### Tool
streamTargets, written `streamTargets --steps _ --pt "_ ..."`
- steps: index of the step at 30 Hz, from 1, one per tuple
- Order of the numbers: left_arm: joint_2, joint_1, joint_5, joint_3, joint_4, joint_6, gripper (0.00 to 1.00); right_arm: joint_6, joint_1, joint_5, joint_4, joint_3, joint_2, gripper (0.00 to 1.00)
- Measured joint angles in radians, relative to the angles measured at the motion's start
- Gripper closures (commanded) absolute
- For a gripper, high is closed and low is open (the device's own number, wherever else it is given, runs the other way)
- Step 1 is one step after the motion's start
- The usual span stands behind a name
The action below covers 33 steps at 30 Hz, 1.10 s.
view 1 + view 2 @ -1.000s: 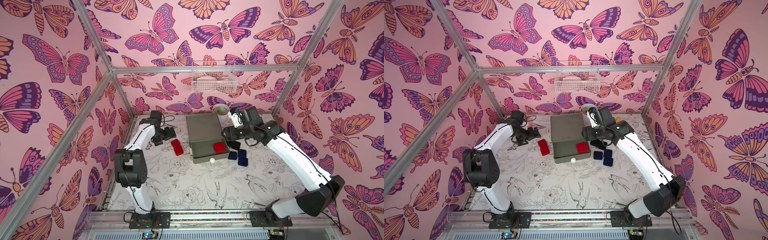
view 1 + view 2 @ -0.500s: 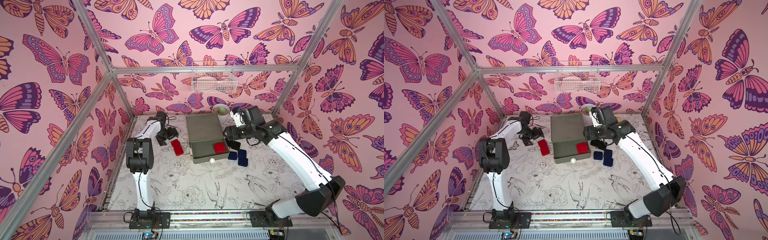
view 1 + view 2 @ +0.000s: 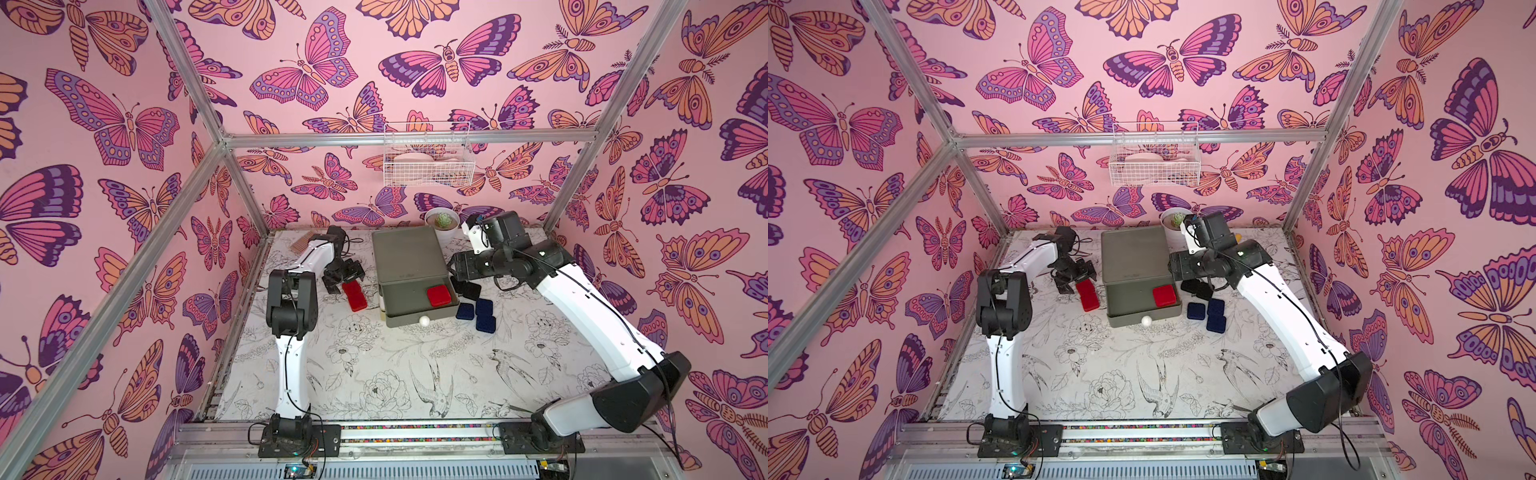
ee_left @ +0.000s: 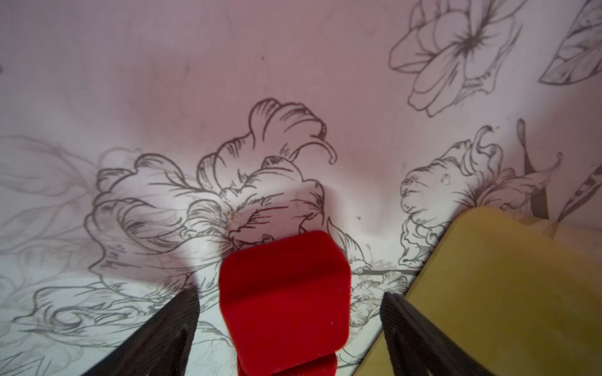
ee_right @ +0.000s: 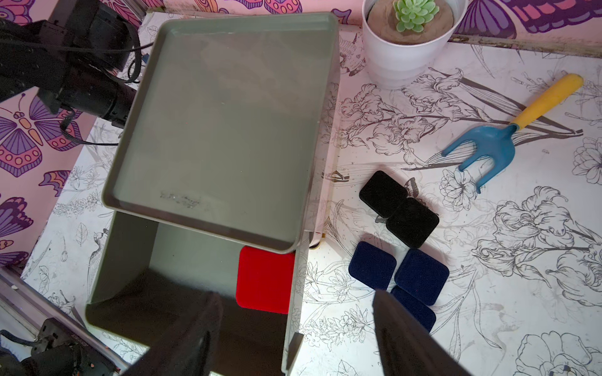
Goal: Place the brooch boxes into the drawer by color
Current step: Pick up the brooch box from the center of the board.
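Left arm's elbow has swung in toward the chest (image 3: 405, 253) and its wrist has dropped. The left gripper (image 4: 290, 294) now sits low over the red pair (image 3: 354, 295) lying on the table just left of the chest. The right arm has hardly shifted.

Sorting looks barely begun. One red box (image 3: 439, 295) lies in the open grey-green top drawer (image 3: 403, 321). The red pair, two black boxes (image 5: 397, 208) and three navy boxes (image 5: 422, 276) right of the chest are still out, and the lower tiers appear shut.

Left fingers (image 4: 176, 319) stand fairly wide, straddling one of the pair with a gap on each side, touching nothing. The right gripper (image 5: 296, 294) hangs above the drawer's near right corner, spread wide and empty.
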Motion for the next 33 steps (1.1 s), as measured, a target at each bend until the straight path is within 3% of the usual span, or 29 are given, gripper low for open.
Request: streamTargets --steps 8,16,27,33 --pt "0.006 0.000 -0.038 0.000 -0.018 0.001 0.19 0.000 -0.011 -0.004 -0.003 -0.029 0.000 0.21" --pt "0.008 0.000 -0.051 0.000 -0.027 0.013 0.42 0.000 -0.012 -0.007 -0.004 -0.033 -0.003 0.21" --pt "-0.013 0.004 -0.059 -0.023 -0.028 0.032 0.41 0.005 -0.012 -0.017 -0.002 -0.034 -0.014 0.21" --pt "-0.164 0.011 -0.077 -0.049 -0.061 0.069 0.41 0.023 -0.012 -0.073 0.024 -0.034 -0.014 0.22"
